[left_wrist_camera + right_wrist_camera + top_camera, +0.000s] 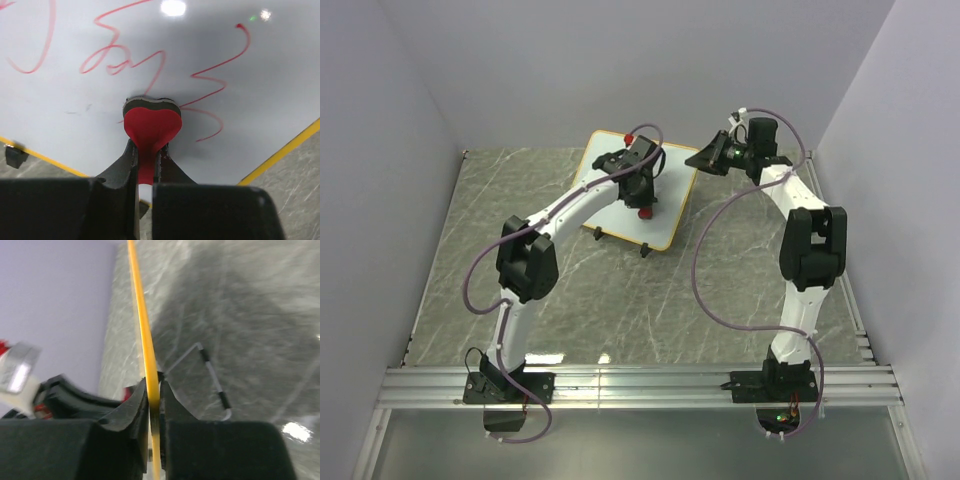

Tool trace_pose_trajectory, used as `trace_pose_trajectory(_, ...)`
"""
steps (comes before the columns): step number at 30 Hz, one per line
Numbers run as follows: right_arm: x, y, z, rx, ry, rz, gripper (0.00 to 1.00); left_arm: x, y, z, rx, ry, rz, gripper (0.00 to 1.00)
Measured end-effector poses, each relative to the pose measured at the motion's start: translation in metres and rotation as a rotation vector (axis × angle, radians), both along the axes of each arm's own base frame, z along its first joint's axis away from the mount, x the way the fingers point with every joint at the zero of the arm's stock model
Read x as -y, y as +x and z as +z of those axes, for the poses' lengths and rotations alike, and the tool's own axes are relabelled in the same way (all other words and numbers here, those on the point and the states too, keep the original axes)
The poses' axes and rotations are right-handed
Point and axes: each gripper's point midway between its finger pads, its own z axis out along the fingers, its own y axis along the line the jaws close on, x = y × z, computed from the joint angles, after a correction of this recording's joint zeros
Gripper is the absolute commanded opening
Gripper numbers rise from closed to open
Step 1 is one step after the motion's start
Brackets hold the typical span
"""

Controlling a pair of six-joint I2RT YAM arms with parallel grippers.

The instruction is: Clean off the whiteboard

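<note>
The whiteboard (674,205), white with a yellow rim, lies at the back middle of the table. Red scribbles cover it in the left wrist view (250,100). My left gripper (643,200) is over the board and shut on the red-and-black heart-shaped eraser (151,125), whose black felt face presses on the board among the red lines. The eraser also shows in the top view (646,212). My right gripper (705,160) is shut on the board's right edge; the yellow rim (142,330) runs between its fingers (154,390).
Two black feet (597,234) (643,249) stick out at the board's near edge. A small red thing (629,134) sits on my left arm. A wire stand (215,380) shows behind the board. Walls enclose the marble table (520,200) at left, back and right.
</note>
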Motion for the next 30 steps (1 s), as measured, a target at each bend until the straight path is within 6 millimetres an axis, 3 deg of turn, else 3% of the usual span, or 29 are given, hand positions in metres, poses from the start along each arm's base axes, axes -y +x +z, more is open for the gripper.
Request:
trace_pose_trajectory(4, -0.01, -0.01, 0.012, 0.056, -0.011, 0.039, 0.02, 0.009, -0.003, -0.004, 0.001, 0.002, -0.016, 0.01)
trace_pose_trajectory(11, -0.004, -0.029, 0.011, 0.076, -0.041, 0.027, 0.0, 0.025, -0.009, 0.0, 0.016, -0.016, -0.048, 0.0)
trace_pose_trajectory(20, 0.001, -0.041, 0.008, 0.08, -0.071, 0.006, 0.0, 0.065, -0.013, 0.017, 0.054, -0.141, -0.158, 0.0)
trace_pose_trajectory(26, 0.001, -0.044, 0.008, 0.08, -0.083, 0.012, 0.0, 0.057, -0.012, 0.014, 0.064, -0.219, -0.175, 0.0)
trace_pose_trajectory(30, 0.001, -0.046, 0.007, 0.075, -0.089, 0.014, 0.0, 0.031, -0.017, -0.005, 0.032, -0.252, -0.164, 0.0)
